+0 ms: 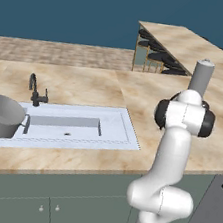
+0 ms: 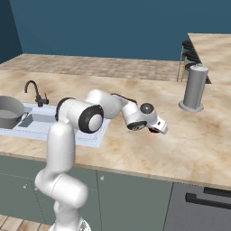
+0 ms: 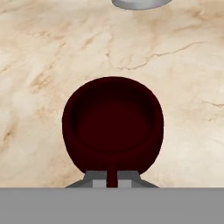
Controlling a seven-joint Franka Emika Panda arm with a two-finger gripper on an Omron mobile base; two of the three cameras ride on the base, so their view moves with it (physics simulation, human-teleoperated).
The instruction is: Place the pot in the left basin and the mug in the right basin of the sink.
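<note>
The end effector (image 2: pixel 159 128) was held low over the surface (image 2: pixel 198 135), well right of the sink (image 1: pixel 116 129). In the hand view the mug (image 3: pixel 113 127) sat right at the fingertips, its open mouth facing the camera and its thin handle running down between the two grey finger bases. Whether the fingers were pinching the handle or just straddling it could not be told. The mug seemed to rest on or just above the marble, with the base of the tall grey cylinder (image 2: pixel 194 88) seen beyond it.

The pot (image 1: pixel 0 115) was already seated in the left basin (image 2: pixel 27 121), near the faucet (image 1: pixel 35 91). The right basin (image 1: pixel 68 127) lay bare, drain visible.

Step judged: securing the mug for transfer. A firm hold on the handle should be confirmed before lifting; the mug should be kept level, carried leftward clear of the sink rim, and lowered into the longer basin, away from the pot.
</note>
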